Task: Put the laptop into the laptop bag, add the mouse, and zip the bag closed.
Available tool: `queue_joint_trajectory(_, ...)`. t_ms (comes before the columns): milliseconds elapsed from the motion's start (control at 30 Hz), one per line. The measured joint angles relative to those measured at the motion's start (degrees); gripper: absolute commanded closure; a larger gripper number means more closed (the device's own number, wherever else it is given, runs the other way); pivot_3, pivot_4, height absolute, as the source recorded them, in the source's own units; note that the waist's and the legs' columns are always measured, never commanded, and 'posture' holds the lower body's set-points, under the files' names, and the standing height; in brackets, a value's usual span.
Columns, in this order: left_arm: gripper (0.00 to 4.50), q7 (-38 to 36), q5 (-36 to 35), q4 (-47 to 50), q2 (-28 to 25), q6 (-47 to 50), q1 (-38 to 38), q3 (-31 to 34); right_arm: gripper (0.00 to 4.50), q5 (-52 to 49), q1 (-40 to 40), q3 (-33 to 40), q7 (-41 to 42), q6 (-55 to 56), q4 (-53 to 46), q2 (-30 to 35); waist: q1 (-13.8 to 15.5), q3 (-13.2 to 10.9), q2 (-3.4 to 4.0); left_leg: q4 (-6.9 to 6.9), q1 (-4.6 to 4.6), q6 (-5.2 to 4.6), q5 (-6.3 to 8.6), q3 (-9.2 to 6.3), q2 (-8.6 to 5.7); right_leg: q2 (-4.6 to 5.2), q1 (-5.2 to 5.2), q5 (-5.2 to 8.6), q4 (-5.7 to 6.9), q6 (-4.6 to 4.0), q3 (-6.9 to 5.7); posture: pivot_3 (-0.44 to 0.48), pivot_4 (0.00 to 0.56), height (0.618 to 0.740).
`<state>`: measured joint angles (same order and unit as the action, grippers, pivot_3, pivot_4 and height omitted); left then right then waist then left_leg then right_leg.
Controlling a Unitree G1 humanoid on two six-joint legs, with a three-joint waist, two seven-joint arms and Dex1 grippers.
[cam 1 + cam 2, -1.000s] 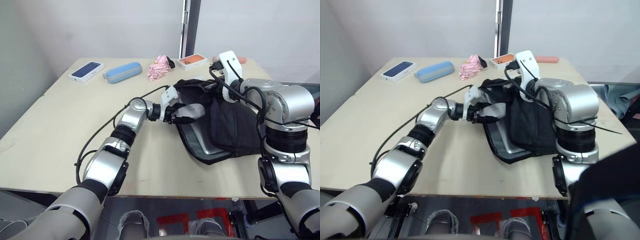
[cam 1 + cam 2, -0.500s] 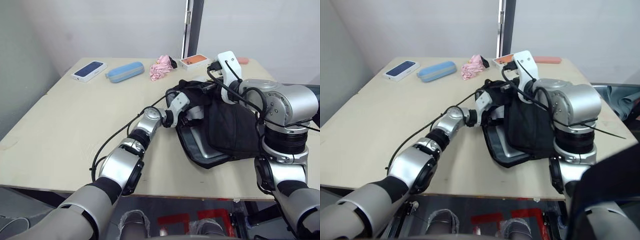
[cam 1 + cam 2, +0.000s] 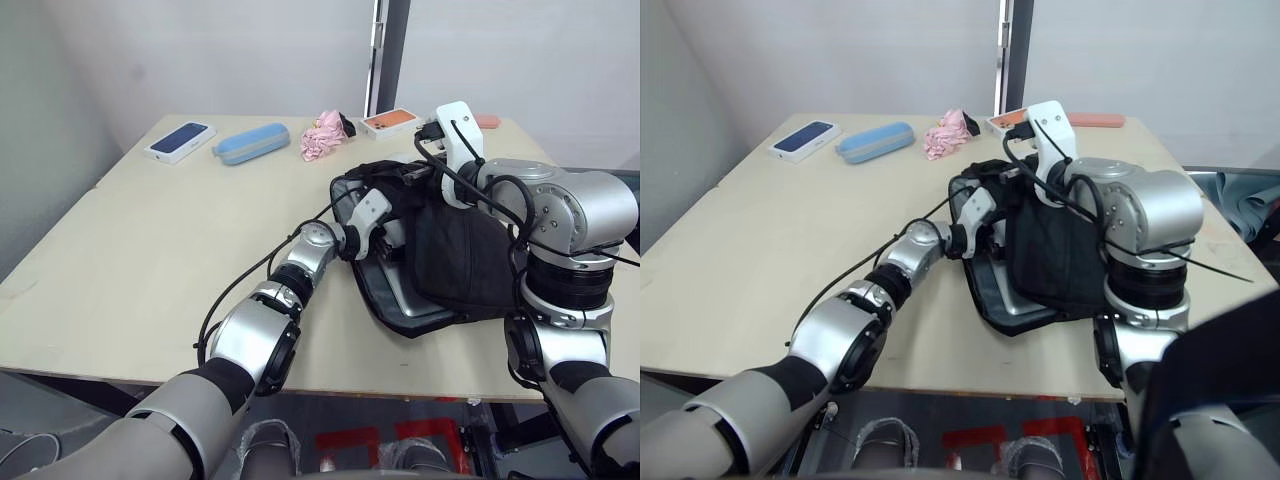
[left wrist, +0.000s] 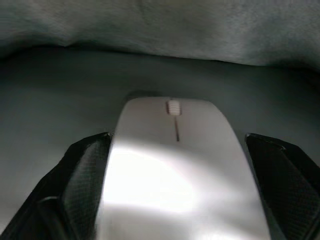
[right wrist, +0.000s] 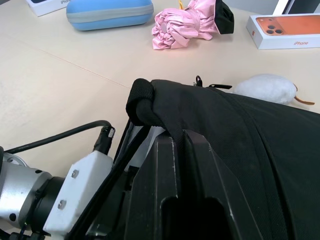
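Note:
The black laptop bag (image 3: 462, 250) lies on the table's right half with its mouth facing left. My right gripper (image 5: 176, 146) is shut on the bag's upper flap (image 5: 150, 102) and holds it raised. The silver-grey laptop (image 3: 408, 296) lies inside, its near edge showing at the opening. My left gripper (image 4: 175, 165) reaches into the bag, shut on the white mouse (image 4: 172, 150), whose scroll wheel points deeper inside. Its black fingers (image 4: 82, 172) press the mouse's two sides. From the head views, the left wrist (image 3: 371, 213) sits at the bag's mouth and the fingers are hidden by fabric.
At the table's far side lie a dark blue phone box (image 3: 178, 140), a blue oval case (image 3: 246, 143), a pink crumpled cloth (image 3: 322, 135) and an orange phone box (image 3: 389, 121). A white fluffy lump (image 5: 265, 89) sits just behind the bag. My left arm's cable (image 3: 245, 290) trails over the table.
My left gripper has moved right, from just outside the bag's mouth to inside it, still holding the mouse. The right gripper keeps the flap raised in the same place.

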<state>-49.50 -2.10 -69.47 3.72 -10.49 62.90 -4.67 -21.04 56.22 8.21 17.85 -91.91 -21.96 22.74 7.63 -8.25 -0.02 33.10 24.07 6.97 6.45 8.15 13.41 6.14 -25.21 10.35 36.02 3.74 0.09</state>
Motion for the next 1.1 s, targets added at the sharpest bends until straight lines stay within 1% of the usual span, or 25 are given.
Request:
queue_joint_trajectory(100,0.02,-2.5,-0.5,0.7,-1.2,-0.1,0.0,0.3,4.50,0.0,0.0,0.1,0.0,0.0,0.0,0.0,0.0,0.0,0.00,0.00,0.00,0.00,0.00,0.00,0.00,0.00,0.00,0.00,0.01,0.00,0.00,0.000,0.150,0.740)
queue_joint_trajectory(167,0.02,-6.4,-1.4,3.2,-2.9,1.2,-0.3,0.8,4.50,0.0,-0.2,0.3,0.1,0.0,-0.3,0.1,0.0,0.0,0.00,0.00,0.00,0.00,0.00,0.00,0.00,0.00,-0.01,0.00,0.01,0.00,0.00,0.000,0.150,0.740)
queue_joint_trajectory(300,0.02,-13.9,-5.3,13.9,-8.4,7.3,-3.0,2.3,4.50,-0.5,-0.7,0.3,0.3,0.0,-1.0,0.2,-0.2,0.0,0.01,-0.04,-0.02,0.00,0.00,0.01,0.01,0.00,-0.01,0.02,0.00,-0.04,0.00,0.000,0.150,0.740)
queue_joint_trajectory(333,0.02,-16.6,-6.7,19.2,-10.9,10.5,-5.1,2.3,4.50,-0.7,-0.9,0.3,0.3,0.0,-1.0,0.3,-0.2,0.0,0.01,-0.06,-0.02,0.00,0.00,0.01,0.00,0.00,-0.01,0.03,0.00,-0.05,-0.01,0.000,0.150,0.740)
queue_joint_trajectory(467,0.02,-22.7,-9.8,33.5,-17.9,20.1,-11.9,1.7,4.50,-1.3,-1.7,0.3,0.5,0.5,-1.1,0.7,-0.1,0.0,0.03,-0.07,-0.01,0.00,0.01,0.00,0.01,0.00,-0.01,0.05,-0.02,-0.08,-0.04,0.000,0.150,0.740)
queue_joint_trajectory(600,0.02,-29.7,-13.9,46.7,-30.1,31.0,-18.0,1.3,4.50,-2.4,-3.3,0.2,1.9,3.3,-1.0,1.1,-0.5,0.0,0.07,-0.09,-0.03,0.05,0.02,-0.01,0.03,-0.01,-0.04,0.06,0.02,-0.07,-0.06,0.000,0.150,0.740)
queue_joint_trajectory(667,0.02,-32.0,-16.0,51.1,-35.3,35.6,-19.8,1.7,4.50,-3.4,-5.4,0.0,3.2,4.9,-1.0,1.1,-0.6,0.0,0.07,-0.08,-0.03,0.06,0.02,-0.03,0.03,-0.01,-0.01,0.07,0.03,-0.07,-0.08,0.000,0.150,0.740)
queue_joint_trajectory(700,0.02,-32.6,-16.5,52.1,-36.4,36.7,-20.1,2.0,4.50,-3.7,-6.3,-0.2,3.7,5.4,-1.0,1.1,-0.6,0.0,0.09,-0.07,-0.04,0.06,0.03,-0.02,0.01,0.01,-0.01,0.07,0.03,-0.07,-0.07,0.000,0.150,0.740)
queue_joint_trajectory(733,0.02,-34.1,-18.0,54.1,-39.4,39.5,-21.1,2.0,4.50,-4.6,-8.0,-1.6,5.5,7.4,-0.9,1.3,-0.7,-0.1,0.09,-0.06,-0.03,0.07,0.03,-0.02,0.01,0.01,-0.03,0.06,0.04,-0.07,-0.07,0.000,0.150,0.740)
queue_joint_trajectory(800,0.02,-35.5,-18.5,54.8,-43.0,41.4,-21.7,2.1,4.50,-5.6,-9.6,-2.6,7.7,9.8,-0.9,1.6,-0.9,-0.1,0.11,-0.07,-0.03,0.07,0.03,-0.01,0.02,0.00,-0.07,0.07,0.06,-0.06,-0.06,0.000,0.150,0.740)
queue_joint_trajectory(833,0.02,-36.3,-18.6,55.0,-46.0,42.3,-22.2,2.4,4.50,-6.1,-10.5,-3.8,10.2,13.1,-0.6,2.7,-1.4,-0.1,0.12,-0.08,-0.03,0.09,0.03,-0.01,0.05,-0.04,-0.09,0.07,0.06,-0.05,-0.05,0.000,0.150,0.740)
queue_joint_trajectory(967,0.02,-37.3,-19.7,56.0,-52.1,42.2,-22.6,4.7,4.50,-6.7,-10.9,-6.7,17.1,21.7,3.6,5.7,-2.2,-0.1,0.12,-0.07,-0.07,0.11,0.04,-0.01,0.07,-0.05,-0.06,0.07,0.07,-0.05,-0.05,0.000,0.150,0.740)
queue_joint_trajectory(1100,0.02,-38.6,-20.1,60.1,-57.4,41.1,-23.7,5.1,4.50,-6.7,-10.6,-11.3,24.5,27.4,8.4,8.4,-2.3,-0.1,0.13,-0.07,-0.06,0.10,0.05,0.00,0.13,-0.10,-0.08,0.09,0.07,-0.08,-0.06,0.000,0.150,0.740)
